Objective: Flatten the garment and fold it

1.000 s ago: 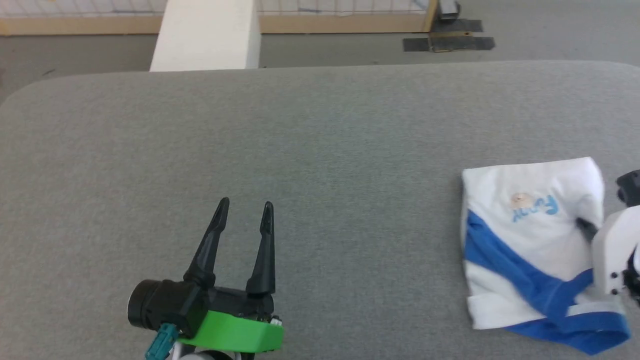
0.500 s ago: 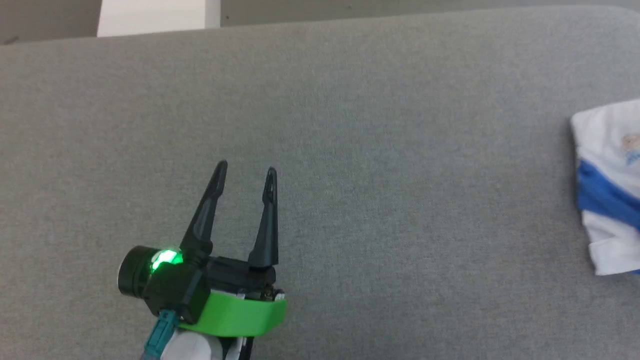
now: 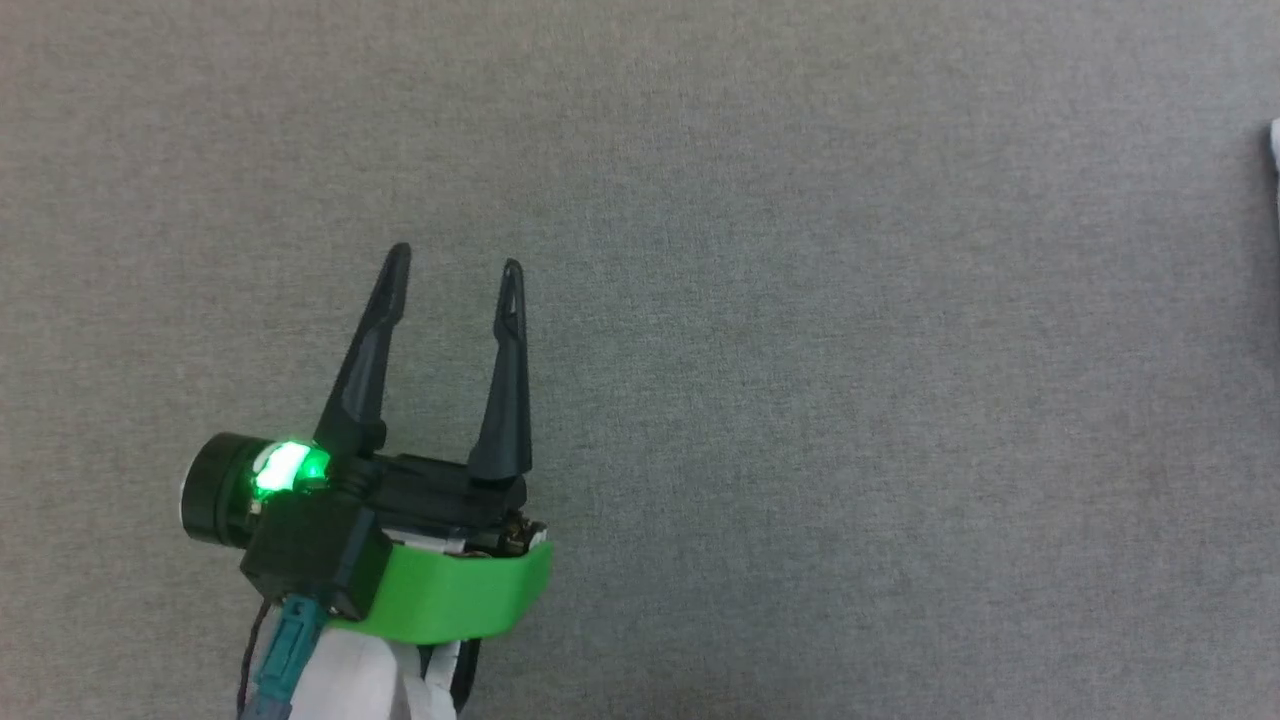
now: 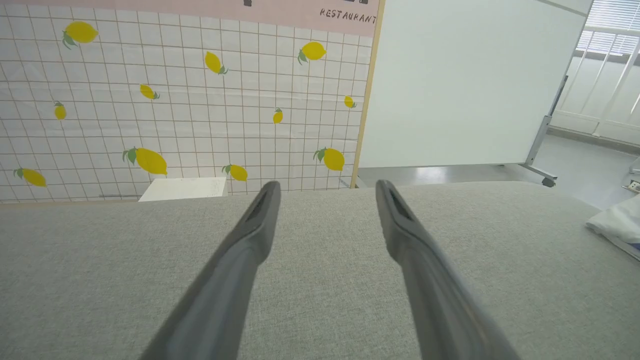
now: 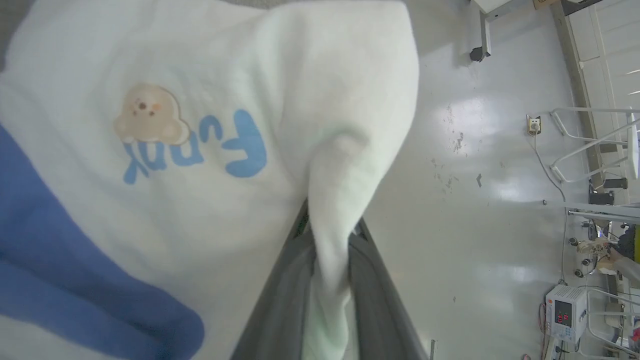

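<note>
Pinching a white edge fold of the limp garment (image 5: 200,165): right gripper (image 5: 331,222) jaws nearly closed; left gripper (image 3: 455,260) jaws wide, empty.

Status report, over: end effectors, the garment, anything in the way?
Left end effector open, over grey table. Right end effector shut on garment, pinching a white fold. Nothing seen blocking.
</note>
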You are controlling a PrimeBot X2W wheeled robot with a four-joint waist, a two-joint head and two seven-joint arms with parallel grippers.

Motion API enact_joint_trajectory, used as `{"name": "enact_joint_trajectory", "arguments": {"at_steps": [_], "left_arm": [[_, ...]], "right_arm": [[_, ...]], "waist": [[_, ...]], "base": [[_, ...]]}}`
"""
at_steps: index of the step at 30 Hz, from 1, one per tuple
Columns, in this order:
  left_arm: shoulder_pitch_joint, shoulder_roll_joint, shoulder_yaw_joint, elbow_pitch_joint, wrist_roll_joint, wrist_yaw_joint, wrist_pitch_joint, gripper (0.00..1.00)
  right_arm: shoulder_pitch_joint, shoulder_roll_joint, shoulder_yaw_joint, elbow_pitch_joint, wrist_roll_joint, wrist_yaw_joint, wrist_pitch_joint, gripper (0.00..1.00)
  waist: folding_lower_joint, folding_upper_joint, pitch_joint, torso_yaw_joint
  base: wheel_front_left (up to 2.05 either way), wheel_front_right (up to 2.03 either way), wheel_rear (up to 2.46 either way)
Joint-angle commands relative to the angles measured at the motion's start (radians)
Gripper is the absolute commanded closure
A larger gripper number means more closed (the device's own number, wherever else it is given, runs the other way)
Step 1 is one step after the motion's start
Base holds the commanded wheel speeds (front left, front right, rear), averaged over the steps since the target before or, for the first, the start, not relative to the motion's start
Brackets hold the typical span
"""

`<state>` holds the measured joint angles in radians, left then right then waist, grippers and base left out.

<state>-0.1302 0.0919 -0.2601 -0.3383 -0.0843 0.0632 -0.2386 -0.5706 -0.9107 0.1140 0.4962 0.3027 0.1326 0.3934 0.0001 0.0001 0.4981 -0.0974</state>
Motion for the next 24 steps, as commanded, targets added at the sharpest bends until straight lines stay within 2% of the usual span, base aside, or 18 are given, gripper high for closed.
{"name": "enact_joint_trajectory", "arguments": {"at_steps": [1,7,9,10,11,20,24], "left_arm": [[-0.025,0.013,0.0,-0.011,0.02,0.0,0.0,0.0],[-0.032,0.022,0.007,-0.02,0.052,0.028,0.012,0.0],[-0.035,0.025,0.008,-0.015,0.06,0.034,0.014,0.0],[-0.036,0.025,0.008,-0.01,0.059,0.035,0.015,0.0],[-0.036,0.026,0.008,-0.006,0.06,0.036,0.015,0.0],[0.001,0.026,0.015,0.036,0.026,0.041,0.003,0.0],[0.036,0.022,0.022,0.066,-0.004,0.043,-0.003,0.0]], "right_arm": [[-0.023,0.011,-0.002,0.014,-0.013,-0.002,-0.015,1.0],[-0.06,0.044,-0.008,0.085,-0.033,-0.002,-0.052,1.0],[-0.074,0.056,-0.006,0.103,-0.041,-0.002,-0.068,0.71],[-0.079,0.061,-0.004,0.113,-0.046,-0.002,-0.075,0.1],[-0.084,0.065,-0.002,0.121,-0.05,-0.002,-0.08,0.0],[-0.093,0.093,0.011,0.169,-0.054,-0.002,-0.109,0.0],[-0.072,0.136,-0.004,0.169,-0.034,-0.002,-0.124,0.0]], "waist": [[-0.0001,-0.0001,0.033,-0.011],[-0.0001,-0.0001,0.044,-0.022],[-0.0001,-0.0001,0.038,-0.026],[-0.0001,-0.0001,0.031,-0.028],[-0.0001,-0.0001,0.023,-0.029],[-0.0001,-0.0001,-0.095,-0.031],[-0.0001,-0.0001,-0.175,-0.028]], "base": [[0.0,0.0,0.0],[0.0,0.0,0.0],[0.0,0.0,0.0],[0.0,0.0,0.0],[0.0,0.0,0.0],[0.0,0.0,0.0],[0.0,0.0,0.0]]}}
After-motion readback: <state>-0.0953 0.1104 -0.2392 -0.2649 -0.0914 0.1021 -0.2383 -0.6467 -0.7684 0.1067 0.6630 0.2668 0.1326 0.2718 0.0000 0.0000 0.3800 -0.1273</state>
